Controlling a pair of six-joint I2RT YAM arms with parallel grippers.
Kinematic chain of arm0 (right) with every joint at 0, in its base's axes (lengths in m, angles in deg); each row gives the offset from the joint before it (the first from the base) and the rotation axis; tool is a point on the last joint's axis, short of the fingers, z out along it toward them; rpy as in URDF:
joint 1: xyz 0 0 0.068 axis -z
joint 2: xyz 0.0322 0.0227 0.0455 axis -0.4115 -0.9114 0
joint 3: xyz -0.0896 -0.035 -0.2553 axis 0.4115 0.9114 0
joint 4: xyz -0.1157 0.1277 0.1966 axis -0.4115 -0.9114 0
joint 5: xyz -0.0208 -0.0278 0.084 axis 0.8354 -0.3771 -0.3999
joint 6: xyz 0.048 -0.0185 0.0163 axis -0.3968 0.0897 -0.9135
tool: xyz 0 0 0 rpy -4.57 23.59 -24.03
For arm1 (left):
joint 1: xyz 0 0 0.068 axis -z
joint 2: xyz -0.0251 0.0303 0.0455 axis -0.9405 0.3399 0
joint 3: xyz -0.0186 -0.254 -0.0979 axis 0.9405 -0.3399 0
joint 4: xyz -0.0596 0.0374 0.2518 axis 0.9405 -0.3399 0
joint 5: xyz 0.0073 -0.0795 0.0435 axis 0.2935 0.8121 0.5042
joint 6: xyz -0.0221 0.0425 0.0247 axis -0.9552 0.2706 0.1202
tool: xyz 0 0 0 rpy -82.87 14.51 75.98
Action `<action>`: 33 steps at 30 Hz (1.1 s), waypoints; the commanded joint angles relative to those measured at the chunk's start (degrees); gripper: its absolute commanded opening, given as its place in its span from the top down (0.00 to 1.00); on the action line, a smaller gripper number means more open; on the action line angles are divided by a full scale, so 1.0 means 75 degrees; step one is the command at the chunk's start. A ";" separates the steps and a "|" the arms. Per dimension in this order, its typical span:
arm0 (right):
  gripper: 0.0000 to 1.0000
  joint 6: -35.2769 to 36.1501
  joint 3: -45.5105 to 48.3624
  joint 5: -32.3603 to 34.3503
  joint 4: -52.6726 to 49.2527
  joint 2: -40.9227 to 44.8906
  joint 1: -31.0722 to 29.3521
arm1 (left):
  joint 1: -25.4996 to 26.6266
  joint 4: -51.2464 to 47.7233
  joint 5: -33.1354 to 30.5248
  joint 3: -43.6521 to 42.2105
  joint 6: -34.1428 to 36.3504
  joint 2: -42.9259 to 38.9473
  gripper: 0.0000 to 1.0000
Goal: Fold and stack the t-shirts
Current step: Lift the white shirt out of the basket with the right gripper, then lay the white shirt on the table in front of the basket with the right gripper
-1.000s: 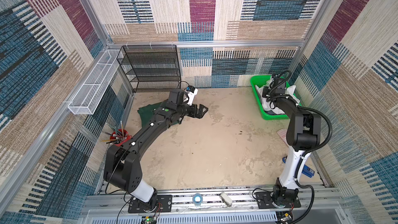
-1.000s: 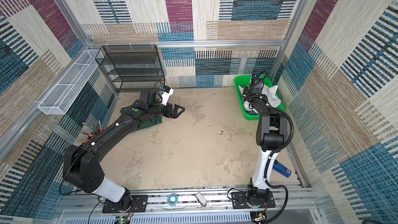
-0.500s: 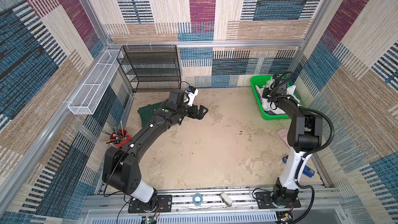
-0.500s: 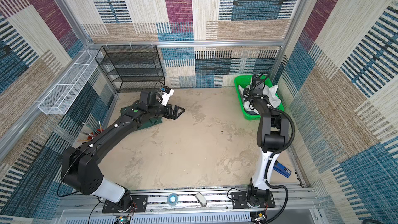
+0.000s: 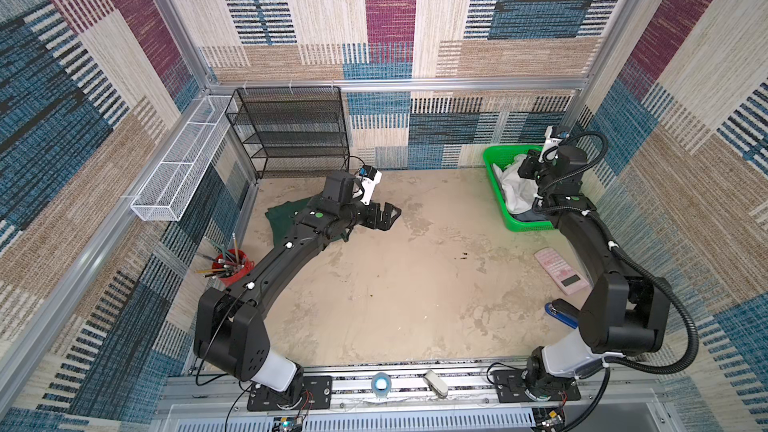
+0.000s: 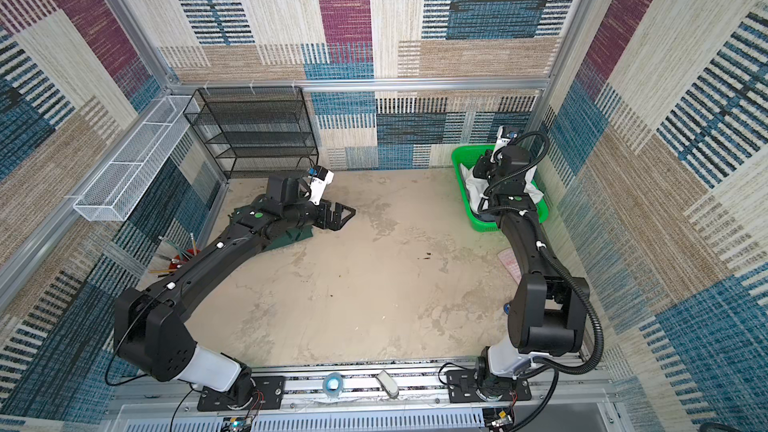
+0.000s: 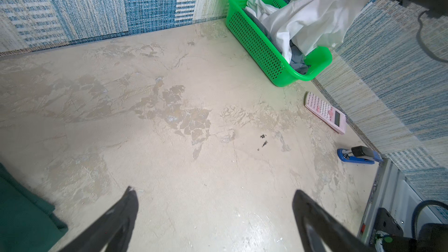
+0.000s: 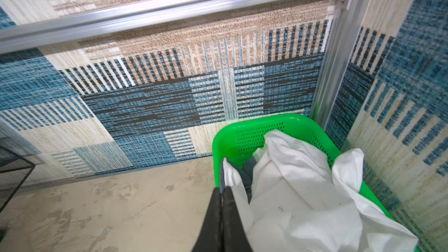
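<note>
The white t-shirt [image 7: 315, 18] is drawn up out of the green basket [image 7: 254, 42] at the back right, with my right gripper [image 8: 221, 189] shut on a fold of it [image 8: 303, 202]. In both top views that gripper [image 5: 525, 168] hangs over the basket [image 5: 528, 224]. A grey t-shirt [image 7: 297, 61] lies under the white one. The dark green t-shirt [image 5: 286, 218] lies flat at the back left, partly under my left arm. My left gripper [image 5: 390, 216] is open and empty just right of it, above the bare table [image 7: 213, 195].
A pink calculator [image 5: 561, 270] and a blue stapler [image 5: 559, 311] lie along the right wall. A red cup of pencils [image 5: 230, 265] stands at the left. A black mesh shelf [image 5: 291, 135] and a white wire tray [image 5: 183, 164] are at the back left.
My right gripper has shut on the white t-shirt in the basket and risen a little with it. The left arm has barely moved.
</note>
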 commanded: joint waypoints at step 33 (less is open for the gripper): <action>0.17 -0.1202 0.0498 0.0166 -0.0045 -0.0559 -0.4494 | 0.0612 -0.0806 -0.2011 -0.2140 -0.1408 -0.0593 0.09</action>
